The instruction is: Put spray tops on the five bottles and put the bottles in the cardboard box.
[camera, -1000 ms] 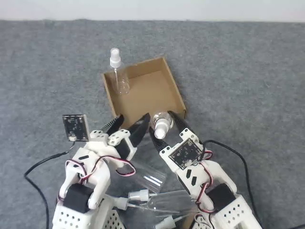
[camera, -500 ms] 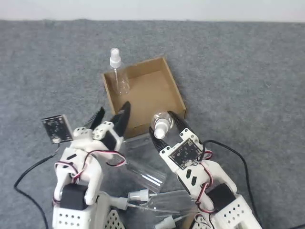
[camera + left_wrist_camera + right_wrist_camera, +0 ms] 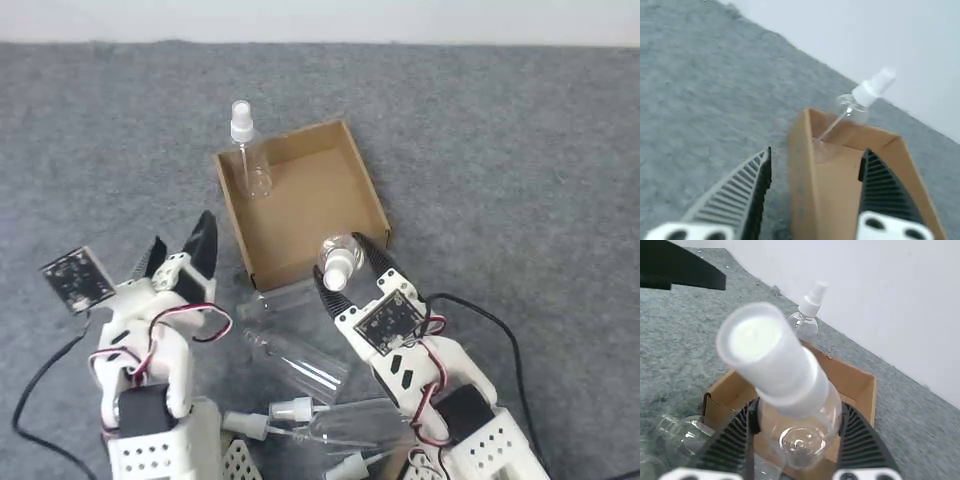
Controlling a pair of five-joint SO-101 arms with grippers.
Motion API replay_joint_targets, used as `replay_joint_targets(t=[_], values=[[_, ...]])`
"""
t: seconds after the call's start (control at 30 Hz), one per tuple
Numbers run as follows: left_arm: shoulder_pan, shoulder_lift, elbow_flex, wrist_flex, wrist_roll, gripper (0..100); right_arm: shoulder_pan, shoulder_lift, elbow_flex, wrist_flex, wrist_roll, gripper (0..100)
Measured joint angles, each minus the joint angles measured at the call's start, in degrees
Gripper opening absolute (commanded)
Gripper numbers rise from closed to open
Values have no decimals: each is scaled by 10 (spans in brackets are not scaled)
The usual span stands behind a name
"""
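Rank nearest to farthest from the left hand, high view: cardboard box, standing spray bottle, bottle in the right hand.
1. Cardboard box, left wall beside the left hand.
2. Standing spray bottle, in the box's far left corner.
3. Bottle held in the right hand, by the box's near right corner.

In the far-left corner of the cardboard box [image 3: 315, 205] stands a sprayer bottle [image 3: 250, 160]. Loose bottles [image 3: 300, 362] crowd its near side; open carpet [image 3: 500, 150] flanks it.
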Motion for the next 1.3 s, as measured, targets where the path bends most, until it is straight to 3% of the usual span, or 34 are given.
replay_joint_targets(t=[0.27,0.5,0.73,0.9,1.3], values=[[-33,0,0,58,0,265,6,0,0,0,0,7],[-63,0,0,62,3,120,7,0,0,0,0,7],[-67,0,0,62,3,98,52,0,0,0,-1,7],[-70,0,0,62,3,6,80,0,-2,0,-1,7],[-70,0,0,62,3,12,83,0,-84,69,-1,7]])
